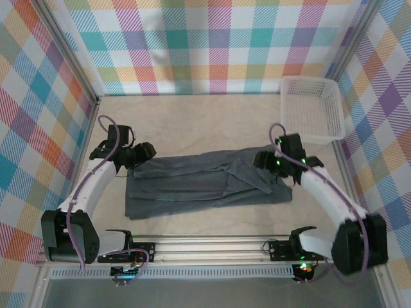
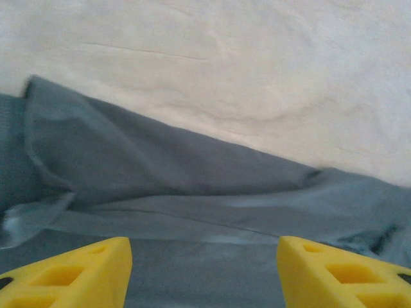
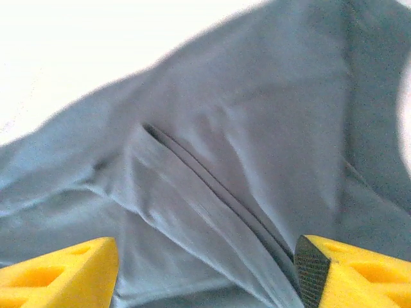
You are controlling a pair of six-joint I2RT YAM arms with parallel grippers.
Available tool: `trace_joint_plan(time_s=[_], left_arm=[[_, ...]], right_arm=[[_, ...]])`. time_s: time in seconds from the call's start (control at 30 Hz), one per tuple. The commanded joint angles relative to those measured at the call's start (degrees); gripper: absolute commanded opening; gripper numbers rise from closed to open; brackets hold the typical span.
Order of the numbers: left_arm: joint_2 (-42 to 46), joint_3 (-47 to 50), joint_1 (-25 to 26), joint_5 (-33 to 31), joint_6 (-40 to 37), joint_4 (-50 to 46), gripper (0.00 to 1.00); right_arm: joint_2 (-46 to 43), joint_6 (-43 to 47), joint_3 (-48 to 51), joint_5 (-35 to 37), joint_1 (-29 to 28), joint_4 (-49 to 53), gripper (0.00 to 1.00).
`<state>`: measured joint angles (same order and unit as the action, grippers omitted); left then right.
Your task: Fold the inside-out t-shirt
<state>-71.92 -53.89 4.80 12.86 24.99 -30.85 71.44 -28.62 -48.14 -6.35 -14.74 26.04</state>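
the t-shirt (image 1: 205, 183) is partly folded; left gripper (image 2: 204, 276) and right gripper (image 3: 205, 276) are held open over its ends. a white basket (image 1: 283, 96) is set apart, far right.

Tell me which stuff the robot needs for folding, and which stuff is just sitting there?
For the job:
- t-shirt, partly folded on the table
- left claw, open over the t-shirt
- right claw, open over the t-shirt

Just lying about:
- basket, white, at the far right, apart from the t-shirt
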Motion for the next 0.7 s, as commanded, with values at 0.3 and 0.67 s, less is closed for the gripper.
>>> trace_joint_plan(time_s=[0.3,0.67], left_arm=[[4.51,5.99,8.82,2.18,4.84,3.54,0.64],[1.67,6.34,9.09,1.74,4.20,4.23,0.64]], right_arm=[[29.22,3.38,-13.20,-13.64,-3.59,-8.70,0.56],[30.17,3.16,-13.97,-14.81,-4.31,-7.05,0.08]])
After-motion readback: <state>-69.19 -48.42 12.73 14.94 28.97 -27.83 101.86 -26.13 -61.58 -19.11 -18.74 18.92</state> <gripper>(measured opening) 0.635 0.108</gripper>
